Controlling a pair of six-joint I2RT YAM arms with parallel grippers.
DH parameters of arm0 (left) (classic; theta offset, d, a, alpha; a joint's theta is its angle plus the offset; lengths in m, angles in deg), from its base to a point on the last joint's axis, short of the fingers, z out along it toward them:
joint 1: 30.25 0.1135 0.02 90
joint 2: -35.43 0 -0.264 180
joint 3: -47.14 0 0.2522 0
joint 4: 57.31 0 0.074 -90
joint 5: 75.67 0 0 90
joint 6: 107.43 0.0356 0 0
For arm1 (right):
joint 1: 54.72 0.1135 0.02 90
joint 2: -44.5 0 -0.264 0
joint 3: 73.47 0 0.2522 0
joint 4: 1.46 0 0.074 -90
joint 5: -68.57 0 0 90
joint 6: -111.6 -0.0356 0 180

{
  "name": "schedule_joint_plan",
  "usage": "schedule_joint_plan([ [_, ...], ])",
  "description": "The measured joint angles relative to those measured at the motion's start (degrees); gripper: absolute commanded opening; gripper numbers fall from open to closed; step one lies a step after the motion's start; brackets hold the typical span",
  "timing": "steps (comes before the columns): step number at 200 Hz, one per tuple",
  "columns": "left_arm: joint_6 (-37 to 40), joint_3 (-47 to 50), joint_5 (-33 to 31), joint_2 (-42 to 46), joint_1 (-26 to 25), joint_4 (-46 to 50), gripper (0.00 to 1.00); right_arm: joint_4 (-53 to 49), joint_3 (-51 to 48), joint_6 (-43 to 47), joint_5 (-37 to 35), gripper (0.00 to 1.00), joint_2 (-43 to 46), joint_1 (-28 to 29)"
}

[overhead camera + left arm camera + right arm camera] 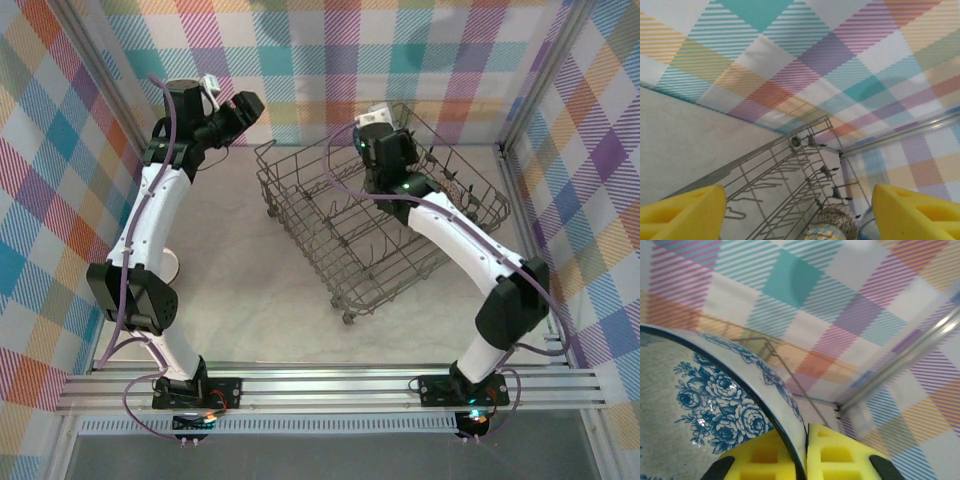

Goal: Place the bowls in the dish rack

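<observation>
**One bowl pinched over the rack, left claw free**

At the left of the top view, a white round thing (172, 265) peeks out from behind my left arm. I think it is a bowl, but most of it is hidden.

In the upper left, my left claw (245, 105) hangs spread wide. Its yellow fingers (685, 212) stand far apart with nothing between them.

In the middle of the table sits the big grey wire dish rack (330, 235). It is turned like a diamond, with one corner toward the bottom of the frame and its tines pointing up.

Over the rack's top right part is my right claw (806, 440). It is pinching the thin rim of a blue-and-white flowered ceramic bowl (705, 400), one finger inside and one outside. The bowl is round, so it has no long side. Its open side faces the lower left of the right wrist view.

I think this bowl is hard, smooth and a bit heavy for such a small grip. It could slip or swing, and it could chip on the wires. The rim is the best place to hold it, and I should put it down slowly between the tines.
</observation>
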Motion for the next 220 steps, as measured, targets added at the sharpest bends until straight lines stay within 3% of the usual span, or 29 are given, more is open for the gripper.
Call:
schedule_joint_plan([
  [41,1.6,4.5,3.6,0.4,1.6,-0.5,0.77,-5.4,-8.0,1.3,-6.7,0.00,5.5,0.0],
  [109,1.9,2.7,8.0,-3.7,2.2,-1.6,0.72,-11.3,-16.2,0.5,-15.1,0.00,5.8,2.0],
  [172,2.1,2.7,9.7,-5.1,2.8,-1.7,0.71,-17.4,-17.2,-6.1,-19.3,0.00,4.8,2.7],
  [220,2.3,2.4,10.8,-5.1,2.8,-1.7,0.70,-27.6,-16.9,-16.5,-21.1,0.00,0.7,2.9],
])
